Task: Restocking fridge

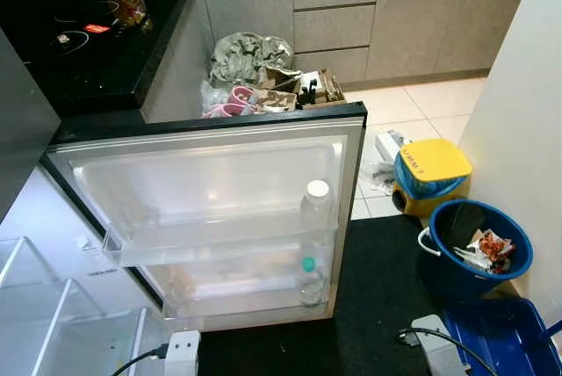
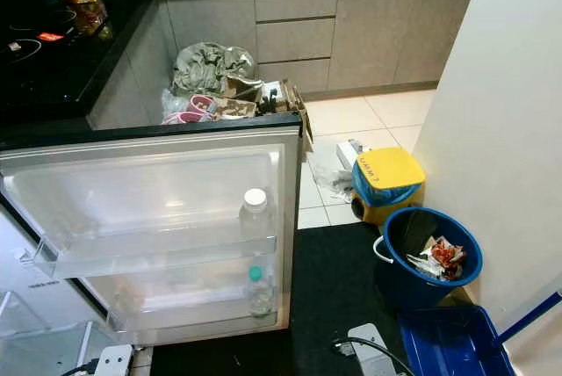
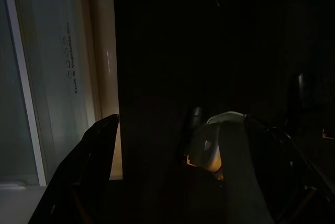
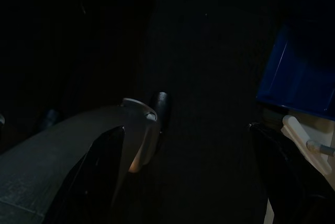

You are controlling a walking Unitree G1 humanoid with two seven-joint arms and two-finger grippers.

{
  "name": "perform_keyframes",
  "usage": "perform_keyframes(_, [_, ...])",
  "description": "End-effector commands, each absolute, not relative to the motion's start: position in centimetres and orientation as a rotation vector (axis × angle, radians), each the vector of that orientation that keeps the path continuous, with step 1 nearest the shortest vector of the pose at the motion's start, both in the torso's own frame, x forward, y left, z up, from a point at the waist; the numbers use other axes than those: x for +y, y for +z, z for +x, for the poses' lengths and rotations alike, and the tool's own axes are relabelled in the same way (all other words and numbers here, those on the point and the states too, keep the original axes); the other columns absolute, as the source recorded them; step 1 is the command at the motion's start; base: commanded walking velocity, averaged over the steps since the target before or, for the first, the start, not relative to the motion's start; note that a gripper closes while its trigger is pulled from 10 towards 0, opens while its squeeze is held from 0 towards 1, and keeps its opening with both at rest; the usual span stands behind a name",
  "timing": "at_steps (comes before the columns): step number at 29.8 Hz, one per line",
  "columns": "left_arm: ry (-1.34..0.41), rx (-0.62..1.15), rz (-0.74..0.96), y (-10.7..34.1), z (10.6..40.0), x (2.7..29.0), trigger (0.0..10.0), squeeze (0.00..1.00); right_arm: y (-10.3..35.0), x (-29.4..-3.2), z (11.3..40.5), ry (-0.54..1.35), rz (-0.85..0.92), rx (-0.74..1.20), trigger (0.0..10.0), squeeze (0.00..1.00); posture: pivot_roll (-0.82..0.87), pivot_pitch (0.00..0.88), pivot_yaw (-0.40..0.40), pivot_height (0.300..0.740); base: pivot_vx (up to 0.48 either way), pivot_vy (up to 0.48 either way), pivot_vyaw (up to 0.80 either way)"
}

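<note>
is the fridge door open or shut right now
Open. The fridge door is swung wide, its inner shelves facing the camera with two bottles standing in them.

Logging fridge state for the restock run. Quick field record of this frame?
fridge door: open
upper door shelf: one white-capped bottle
lower door shelf: one green-capped bottle
floor to robot's right: blue bucket holding trash, yellow-lidded bin
behind door: cardboard box, bags
left tool: open, idle in the dark
right tool: open, idle

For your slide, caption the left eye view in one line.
Open fridge door with two bottles in its shelves, blue bucket alongside.
</note>
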State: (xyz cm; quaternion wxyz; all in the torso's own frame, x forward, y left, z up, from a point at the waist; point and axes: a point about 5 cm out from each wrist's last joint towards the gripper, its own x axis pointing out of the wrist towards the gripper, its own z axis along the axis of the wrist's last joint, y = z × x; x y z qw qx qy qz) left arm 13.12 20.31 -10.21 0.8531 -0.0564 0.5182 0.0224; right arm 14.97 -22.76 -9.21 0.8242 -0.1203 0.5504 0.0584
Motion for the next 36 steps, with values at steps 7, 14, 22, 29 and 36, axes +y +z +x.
perform_keyframes(7, [0.042,1.13,-0.103,-10.5,12.07,20.66,10.0,0.0,-9.63,-21.74,14.33,0.171,-0.212,1.185,10.0,0.0,-0.02,0.0,-0.001,0.74,0.0,0.0,0.0])
perform_keyframes(14, [0.038,1.115,-0.109,-10.38,12.55,20.45,10.0,0.0,-9.4,-21.89,14.87,0.149,-0.21,1.167,10.0,0.0,-0.02,0.0,-0.002,0.74,0.0,0.0,0.0])
perform_keyframes(22, [0.038,1.108,-0.115,-10.31,12.86,20.3,10.0,0.0,-9.51,-21.9,14.65,0.152,-0.235,1.181,10.0,0.0,-0.03,0.0,-0.003,0.74,0.0,0.0,0.0])
perform_keyframes(29, [0.037,1.103,-0.126,-10.29,12.98,20.16,10.0,0.0,-9.59,-21.77,14.51,0.152,-0.233,1.187,10.0,0.0,-0.03,0.0,0.0,0.74,0.0,0.0,0.0])
perform_keyframes(36, [0.026,1.101,-0.145,-10.34,12.86,19.91,10.0,0.0,-9.7,-21.78,14.22,0.149,-0.231,1.194,10.0,0.0,-0.03,0.0,0.0,0.74,0.0,0.0,0.0])
